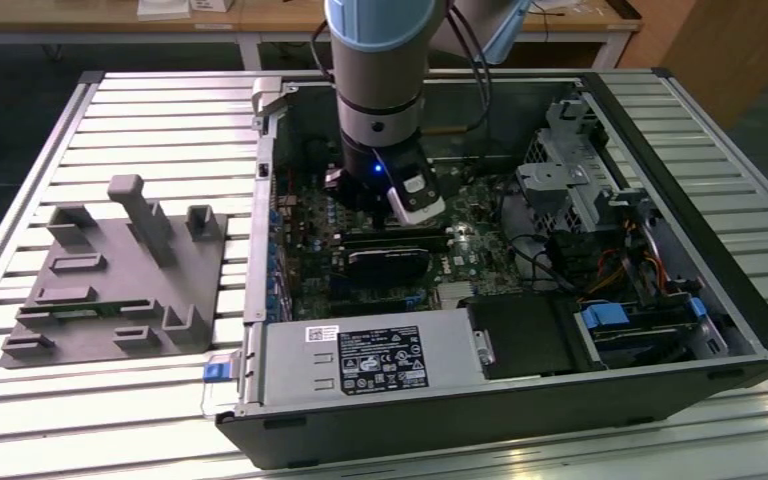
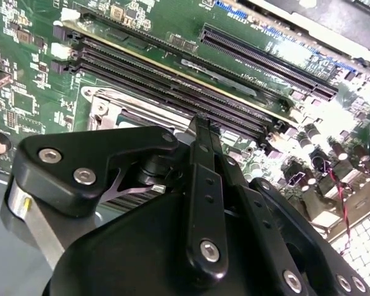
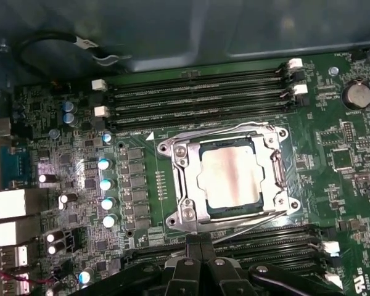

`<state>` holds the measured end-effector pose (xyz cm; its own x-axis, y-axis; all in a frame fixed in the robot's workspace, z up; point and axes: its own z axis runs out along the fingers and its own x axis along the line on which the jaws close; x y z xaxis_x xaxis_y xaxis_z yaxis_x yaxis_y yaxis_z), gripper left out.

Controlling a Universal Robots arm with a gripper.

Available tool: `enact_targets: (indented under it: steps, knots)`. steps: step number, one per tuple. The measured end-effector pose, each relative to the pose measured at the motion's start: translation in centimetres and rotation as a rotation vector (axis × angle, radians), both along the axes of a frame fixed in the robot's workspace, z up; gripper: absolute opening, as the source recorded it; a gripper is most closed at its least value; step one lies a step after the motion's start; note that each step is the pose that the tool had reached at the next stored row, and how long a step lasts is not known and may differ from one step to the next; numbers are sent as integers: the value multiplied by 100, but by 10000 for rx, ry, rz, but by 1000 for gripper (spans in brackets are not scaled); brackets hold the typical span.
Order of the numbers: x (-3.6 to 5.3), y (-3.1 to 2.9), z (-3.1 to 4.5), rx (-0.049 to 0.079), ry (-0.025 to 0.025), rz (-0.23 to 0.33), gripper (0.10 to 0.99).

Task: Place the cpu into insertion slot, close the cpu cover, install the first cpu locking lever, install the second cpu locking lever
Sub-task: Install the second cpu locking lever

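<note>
1. Inside, the open case (image 1: 704, 300) lies on its side on the slatted metal desk (image 1: 144, 120), and it holds the green board (image 1: 307, 260), a silver-grey box with a label (image 1: 371, 358), orange and black cables (image 1: 611, 270) and blue drive tabs (image 1: 606, 318).
2. On the board, the slot (image 3: 176, 185) holds the cpu (image 3: 230, 177), whose pale silvery top is flat and smooth with a dull sheen.
3. Over it lies the cover (image 3: 188, 209), a thin silver frame with a square window through which the cpu shows; it lies flat on the slot.
4. Wire levers run along two sides of the slot, one lever (image 3: 203, 132) by the far memory slots, the other (image 3: 246, 227) on the near side.
5. Long black memory slots (image 3: 197, 92) flank the slot on both sides.
6. The hand (image 3: 200, 262) is black, with bolted links; in the first wrist view its fingers are drawn together at the near edge of the slot, just beside the cover, with nothing seen between them.
7. In the exterior view the arm (image 1: 377, 60) stands upright in the case, the hand (image 1: 404, 215) low over the board.
8. A grey moulded fixture (image 1: 117, 275) sits on the desk at the exterior view's left, apart from the case.
</note>
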<state>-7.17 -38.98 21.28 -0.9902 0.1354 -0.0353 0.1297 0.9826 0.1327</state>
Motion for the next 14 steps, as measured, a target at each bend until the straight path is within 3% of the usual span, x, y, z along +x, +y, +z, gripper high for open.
enact_targets:
  steps: [5,14]
  knots:
    - [-8,-29,-14,97,-28,185,106]
    - [-36,-79,-54,459,-88,383,106]
